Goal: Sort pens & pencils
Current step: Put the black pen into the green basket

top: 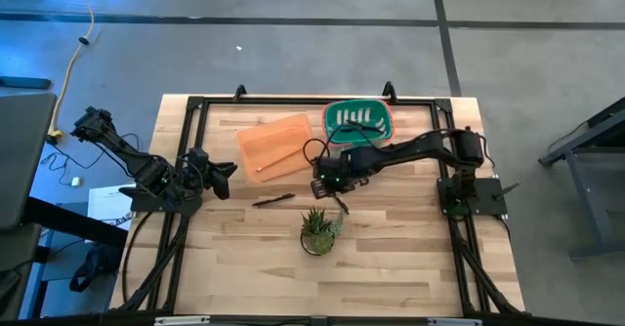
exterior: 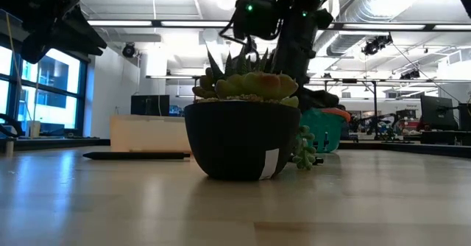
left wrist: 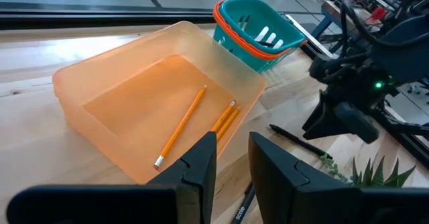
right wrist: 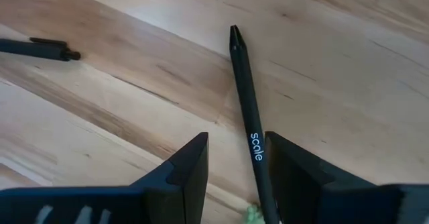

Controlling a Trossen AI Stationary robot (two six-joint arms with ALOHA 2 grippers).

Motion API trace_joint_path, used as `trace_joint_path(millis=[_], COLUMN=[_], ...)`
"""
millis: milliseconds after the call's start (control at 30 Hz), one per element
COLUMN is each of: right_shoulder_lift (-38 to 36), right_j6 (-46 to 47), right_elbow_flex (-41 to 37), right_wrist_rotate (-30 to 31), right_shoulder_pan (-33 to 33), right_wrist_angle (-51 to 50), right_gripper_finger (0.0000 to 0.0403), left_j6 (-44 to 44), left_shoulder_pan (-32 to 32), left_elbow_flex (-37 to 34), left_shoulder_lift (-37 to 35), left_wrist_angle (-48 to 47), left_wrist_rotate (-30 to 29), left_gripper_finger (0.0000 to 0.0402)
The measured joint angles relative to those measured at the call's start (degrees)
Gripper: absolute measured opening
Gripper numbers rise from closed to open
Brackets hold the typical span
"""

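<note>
The right hand (top: 335,182) hovers low over a black pen (right wrist: 249,127) lying on the tabletop (top: 410,258), its fingers parted to well over a pen's width and empty. In the right wrist view the pen runs between the two fingertips, closer to one of them. A second pen (top: 274,200) lies apart, toward the left arm. Three pencils (left wrist: 201,120) already rest in the shallow orange tray (left wrist: 87,76), and the teal basket (top: 358,121) stands behind it.

The step in hand appears to be picking up the nearer pen. A sound grip would likely call for shifting the hand sideways until the pen lies midway between the fingers, then lowering straight down and closing across the barrel rather than along it.

A potted plant (top: 319,230) sits just beside this pen, and its leaves crowd one end, so a straight vertical lift seems safest. The path up to the basket looks open. The left hand (top: 221,175) waits near the tray's left edge, its fingers slightly parted and empty.
</note>
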Motion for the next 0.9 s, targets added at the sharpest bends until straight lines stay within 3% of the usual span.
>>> trace_joint_path(millis=[900], right_shoulder_lift=[2.7], right_j6=[-0.9], right_elbow_flex=[0.0], right_wrist_rotate=[0.2], right_shoulder_pan=[0.3], right_wrist_angle=[0.5], right_gripper_finger=[0.0138], left_j6=[0.0], left_shoulder_pan=[0.0], left_elbow_flex=[0.0], left_shoulder_lift=[0.0], left_wrist_angle=[0.0], left_wrist_rotate=[0.0], left_gripper_finger=[0.0076])
